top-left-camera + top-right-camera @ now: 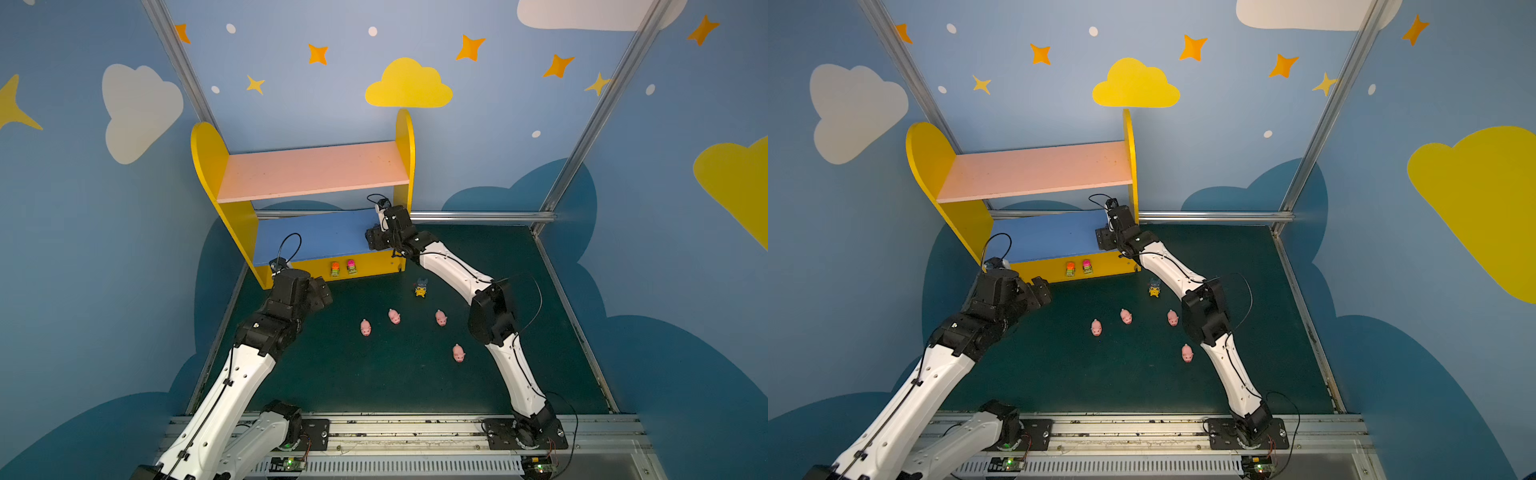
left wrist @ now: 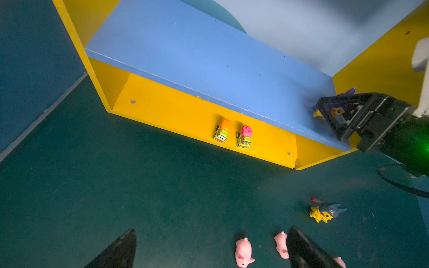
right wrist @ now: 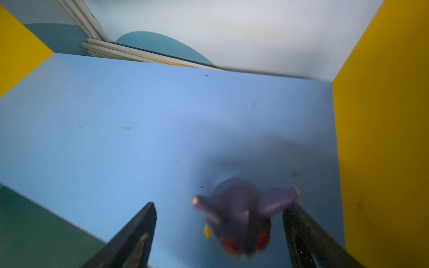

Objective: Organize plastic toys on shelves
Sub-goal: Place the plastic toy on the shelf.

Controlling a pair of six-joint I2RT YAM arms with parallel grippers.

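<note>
My right end effector point(image 3: 219, 205) reaches into the shelves point(image 1: 210, 166), low over the right end of the blue lower board point(image 1: 311, 235) and close to the yellow side panel point(image 3: 383, 139). Its fingers stand wide apart. Between them, on the board, is a purple-headed figure point(image 3: 239, 215), blurred in the right wrist view. Bare blue board shows between it and one finger. One of its spikes comes right up to the other finger, and I cannot tell whether they touch.

My left end effector point(image 2: 213, 230) hangs above the green tabletop point(image 1: 374, 382) near the front left corner of the shelves, fingers spread wide and holding nothing.

An orange-topped car point(image 1: 335, 269) and a pink-topped car point(image 1: 351, 267) stand side by side on the yellow base point(image 2: 162, 109), just under the blue board's front edge. A second figure point(image 1: 421, 287), yellow with a dark blue head, is on the tabletop in front of the shelves' right end, beside my right arm. Four pink pigs point(image 1: 365, 327) point(image 1: 394, 316) point(image 1: 441, 318) point(image 1: 458, 353) lie apart from one another on the tabletop between my arms.
</note>
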